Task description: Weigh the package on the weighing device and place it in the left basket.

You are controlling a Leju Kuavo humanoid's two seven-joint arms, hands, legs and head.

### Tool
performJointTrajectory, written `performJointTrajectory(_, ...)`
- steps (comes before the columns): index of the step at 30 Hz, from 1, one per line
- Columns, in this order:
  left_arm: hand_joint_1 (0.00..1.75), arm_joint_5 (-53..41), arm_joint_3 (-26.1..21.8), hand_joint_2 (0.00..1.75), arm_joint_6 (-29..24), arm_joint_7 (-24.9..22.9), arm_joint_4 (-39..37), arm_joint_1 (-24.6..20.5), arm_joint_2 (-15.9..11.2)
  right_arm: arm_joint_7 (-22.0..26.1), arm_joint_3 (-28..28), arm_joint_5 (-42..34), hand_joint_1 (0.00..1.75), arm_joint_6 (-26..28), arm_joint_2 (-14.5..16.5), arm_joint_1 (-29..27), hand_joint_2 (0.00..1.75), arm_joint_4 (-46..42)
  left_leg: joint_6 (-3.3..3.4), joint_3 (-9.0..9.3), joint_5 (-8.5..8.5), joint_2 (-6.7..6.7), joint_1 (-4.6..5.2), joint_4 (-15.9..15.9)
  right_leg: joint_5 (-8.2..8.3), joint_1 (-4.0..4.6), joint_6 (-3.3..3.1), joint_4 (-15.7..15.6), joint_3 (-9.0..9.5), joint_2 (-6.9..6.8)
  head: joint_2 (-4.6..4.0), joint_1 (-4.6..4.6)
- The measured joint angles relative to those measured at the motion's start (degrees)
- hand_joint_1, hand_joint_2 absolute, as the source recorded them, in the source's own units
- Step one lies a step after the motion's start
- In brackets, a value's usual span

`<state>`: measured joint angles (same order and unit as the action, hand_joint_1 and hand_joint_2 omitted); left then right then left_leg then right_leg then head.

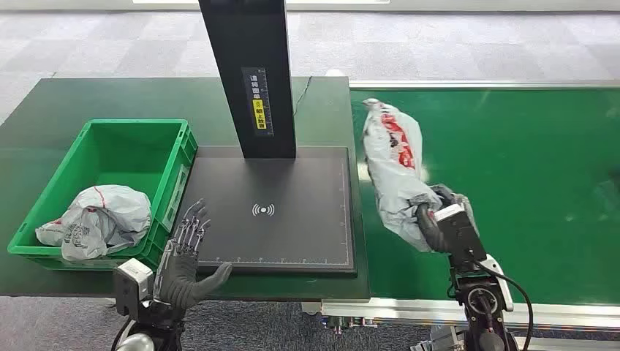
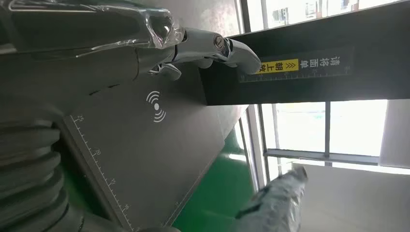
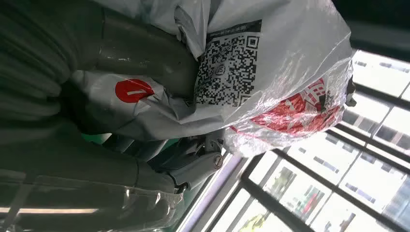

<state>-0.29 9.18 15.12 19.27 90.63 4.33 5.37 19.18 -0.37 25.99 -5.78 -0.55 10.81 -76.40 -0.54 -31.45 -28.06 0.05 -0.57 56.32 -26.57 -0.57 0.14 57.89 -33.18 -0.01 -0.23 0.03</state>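
Care matters now: the right hand (image 1: 439, 219), grasping the crinkled grey plastic package (image 1: 395, 168) above the green conveyor belt (image 1: 526, 183), should lower it flat onto the black weighing plate (image 1: 292, 234), beside which the left hand (image 1: 186, 256) waits spread and empty.

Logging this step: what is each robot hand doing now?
Left robot hand: open, holding nothing.
Right robot hand: holding the grey plastic package with red print.
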Motion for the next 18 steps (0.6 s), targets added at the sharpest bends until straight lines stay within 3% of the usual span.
performJointTrajectory(11, 0.00, 0.4, 0.8, 1.75, 0.4, 0.8, -2.1, -0.9, -0.9, 3.2, 14.8, 8.5, 1.75, -5.5, -2.4, 0.1, 1.75, 1.8, 0.00, -0.04, 0.00, -0.01, 0.01, 0.0, 0.00, -0.01, 0.00, 0.0, -0.01, -0.02, 0.01, 0.01)
performJointTrajectory(18, 0.00, 0.4, 1.3, 1.75, 0.5, 0.9, -2.8, -1.2, -1.3, 3.2, 19.4, 9.9, 1.75, -6.0, -4.5, 0.4, 1.75, 3.9, 0.00, -0.03, 0.00, -0.02, 0.01, 0.0, 0.00, -0.01, 0.00, 0.0, -0.01, -0.02, 0.00, 0.01)
